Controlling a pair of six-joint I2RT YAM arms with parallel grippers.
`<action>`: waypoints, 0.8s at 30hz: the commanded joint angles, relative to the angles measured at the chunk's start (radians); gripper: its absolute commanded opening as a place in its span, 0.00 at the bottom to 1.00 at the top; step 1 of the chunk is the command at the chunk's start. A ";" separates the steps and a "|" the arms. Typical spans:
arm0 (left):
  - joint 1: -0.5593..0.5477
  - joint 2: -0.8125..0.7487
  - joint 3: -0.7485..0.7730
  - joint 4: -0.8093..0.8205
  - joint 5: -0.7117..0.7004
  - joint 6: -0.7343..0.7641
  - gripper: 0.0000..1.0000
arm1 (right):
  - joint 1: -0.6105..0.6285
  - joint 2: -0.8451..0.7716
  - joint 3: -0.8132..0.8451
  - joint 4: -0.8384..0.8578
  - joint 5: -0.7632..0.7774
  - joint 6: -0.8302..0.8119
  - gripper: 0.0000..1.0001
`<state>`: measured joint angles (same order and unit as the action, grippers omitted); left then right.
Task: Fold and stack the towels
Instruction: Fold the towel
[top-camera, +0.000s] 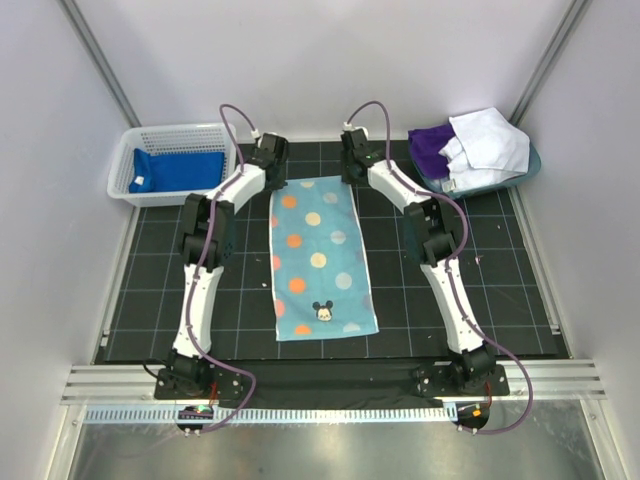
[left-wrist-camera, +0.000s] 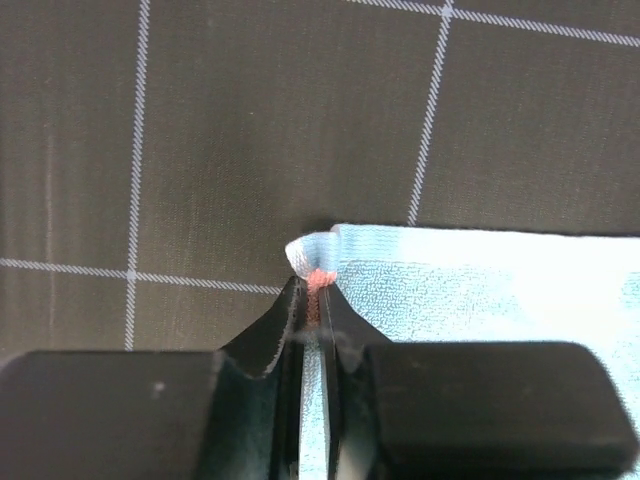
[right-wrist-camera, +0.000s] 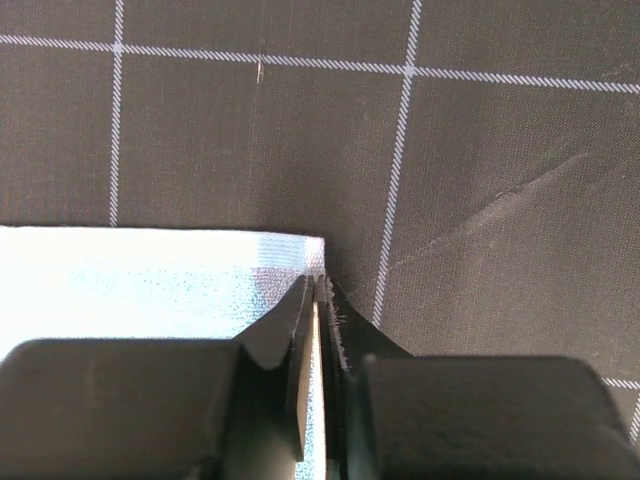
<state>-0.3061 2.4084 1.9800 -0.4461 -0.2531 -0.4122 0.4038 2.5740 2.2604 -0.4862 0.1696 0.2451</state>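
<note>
The polka-dot towel (top-camera: 320, 260) lies flat and lengthwise on the black grid mat, with a cartoon print near its front edge. My left gripper (top-camera: 276, 182) is at the towel's far left corner. In the left wrist view that gripper (left-wrist-camera: 315, 287) is shut on the bunched corner of the towel (left-wrist-camera: 480, 285). My right gripper (top-camera: 350, 178) is at the far right corner. In the right wrist view it (right-wrist-camera: 318, 287) is shut on the edge of the towel (right-wrist-camera: 150, 270). A folded royal blue towel (top-camera: 180, 170) lies in the basket. A purple towel (top-camera: 430, 145) and a white towel (top-camera: 490, 145) are piled in the tub.
The white mesh basket (top-camera: 170, 133) stands at the back left, mostly on the mat. The teal tub (top-camera: 530, 165) sits at the back right. Grey walls enclose the cell on three sides. A metal rail (top-camera: 330, 380) runs along the near edge by the arm bases.
</note>
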 joint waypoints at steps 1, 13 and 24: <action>0.005 -0.003 -0.012 0.026 0.043 -0.004 0.11 | 0.001 -0.044 -0.022 -0.015 0.036 -0.018 0.09; -0.001 -0.176 -0.112 0.136 0.077 0.016 0.02 | 0.000 -0.207 -0.064 0.040 0.094 -0.044 0.01; -0.019 -0.356 -0.243 0.188 0.083 0.032 0.00 | 0.000 -0.440 -0.293 0.133 0.070 -0.014 0.01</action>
<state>-0.3176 2.1407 1.7657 -0.3176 -0.1703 -0.3969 0.4057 2.2425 2.0235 -0.4206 0.2256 0.2180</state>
